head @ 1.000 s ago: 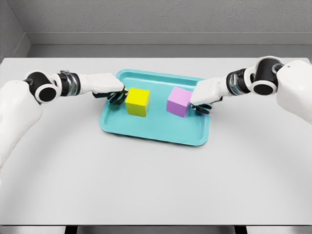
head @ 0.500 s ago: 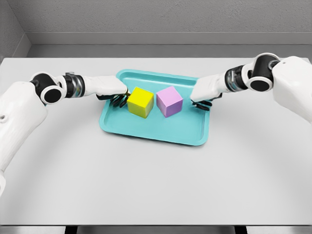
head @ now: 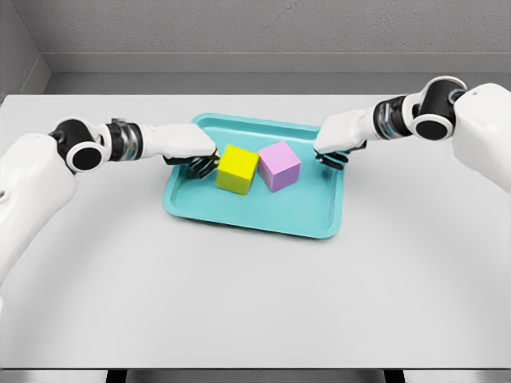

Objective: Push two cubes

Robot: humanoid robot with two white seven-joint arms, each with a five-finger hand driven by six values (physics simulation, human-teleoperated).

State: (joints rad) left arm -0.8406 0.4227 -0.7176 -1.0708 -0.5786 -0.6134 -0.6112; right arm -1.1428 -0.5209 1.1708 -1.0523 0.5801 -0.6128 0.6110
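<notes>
I am looking down at a teal tray that is sitting in the middle of a pale grey table. Inside the tray a yellow cube and a pink cube are standing side by side near the centre, their facing edges touching or all but touching; I cannot tell which. The yellow one is lying to the left, the pink one to the right and a little farther back.

My left hand is reaching in over the tray's left rim, palm down, with its dark fingers curling downward and pressing against the left face of the yellow cube. It is gripping nothing, only leaning on the cube's side.

My right hand is hovering over the tray's far right corner, fingers likewise bent down and holding nothing. It is standing clear of the pink cube, with bare tray floor showing between them.

Both white forearms are stretching across the table from the picture's two sides, wrists showing black and silver rings, and the shoulders are bulking at the left and right edges.
</notes>
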